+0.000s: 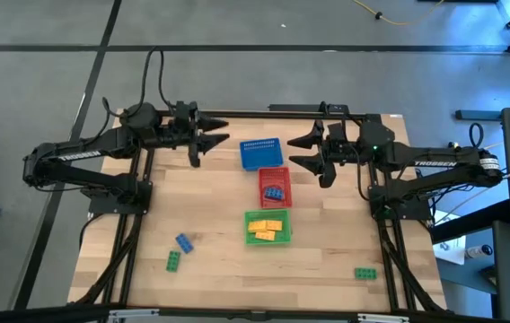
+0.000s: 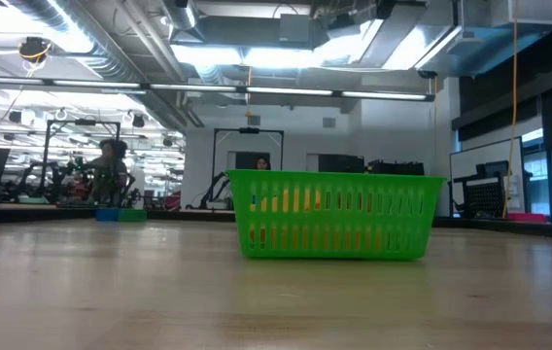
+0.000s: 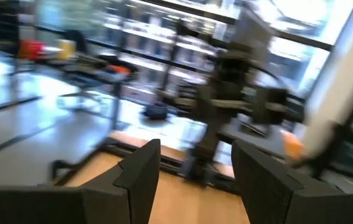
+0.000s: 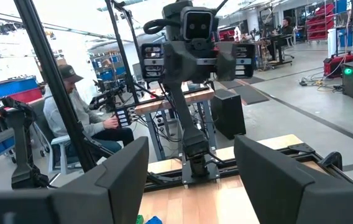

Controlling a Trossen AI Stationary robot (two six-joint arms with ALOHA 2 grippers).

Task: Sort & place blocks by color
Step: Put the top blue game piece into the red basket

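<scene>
Three mesh baskets stand in a row at the table's middle: blue (image 1: pixel 261 153) farthest, red (image 1: pixel 274 186), and green (image 1: pixel 267 226) nearest. Yellow blocks (image 1: pixel 267 230) lie in the green basket and show through its mesh (image 2: pixel 295 201) in the low view. A blue block (image 1: pixel 275 192) lies in the red basket. Loose on the near part of the table lie a blue block (image 1: pixel 184 242), a green block (image 1: pixel 174 260) and another green block (image 1: pixel 365 273). My left gripper (image 1: pixel 226 130) hovers open left of the blue basket; my right gripper (image 1: pixel 291 152) hovers open to its right. Each faces the other arm (image 3: pixel 195 180) (image 4: pixel 192 180).
The green basket (image 2: pixel 334 214) fills the middle of the low view, with bare wood in front of it. Black frame rails (image 1: pixel 138 224) run along the table's left and right sides. A person (image 4: pixel 71 118) sits beyond the table's left side.
</scene>
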